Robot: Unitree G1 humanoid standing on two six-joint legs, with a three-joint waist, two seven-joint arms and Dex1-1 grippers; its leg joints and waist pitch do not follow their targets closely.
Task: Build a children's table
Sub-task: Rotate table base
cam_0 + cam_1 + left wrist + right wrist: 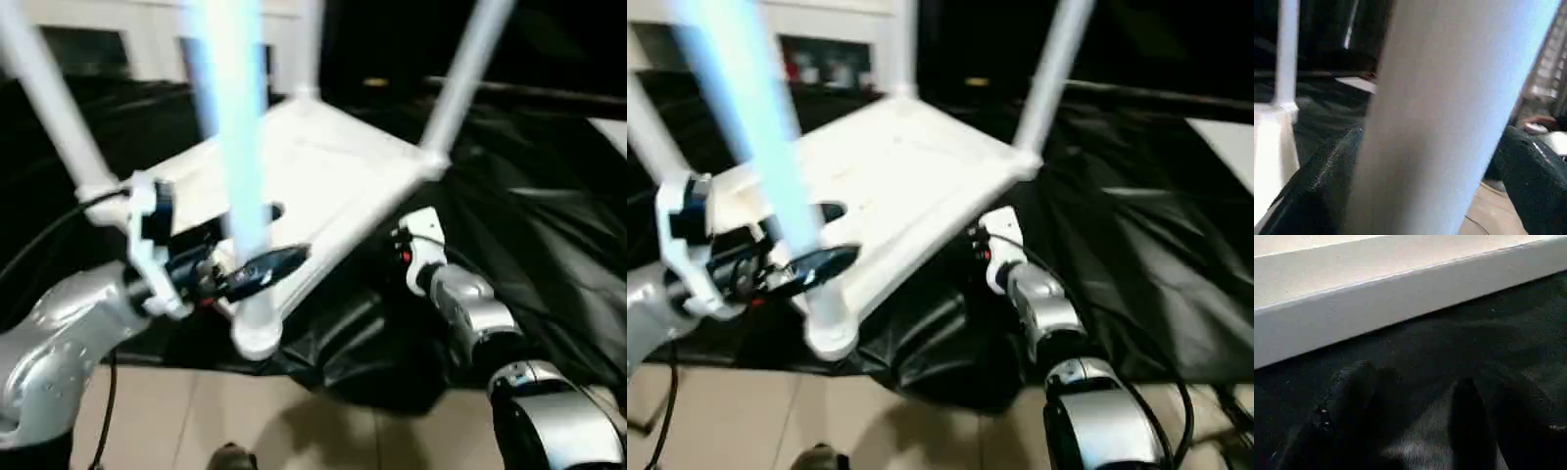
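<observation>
Lying upside down on the black-draped work table (549, 206), the tabletop (313, 176) points its legs upward; the left gripper (240, 269) straddles the nearest leg (235, 147), fingers spread wide, while the right gripper (1415, 431) hangs open beside the tabletop's edge.

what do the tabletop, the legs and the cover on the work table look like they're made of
Tabletop: looks like white moulded plastic, matte, with a thick one-piece rim and rounded corner sockets.
Nearest leg: smooth white tube, apparently plastic too, with a soft sheen; the material cannot be told for sure.
Work table cover: black sheet, creased and glossy in places, so probably thin plastic film or coated cloth.
</observation>
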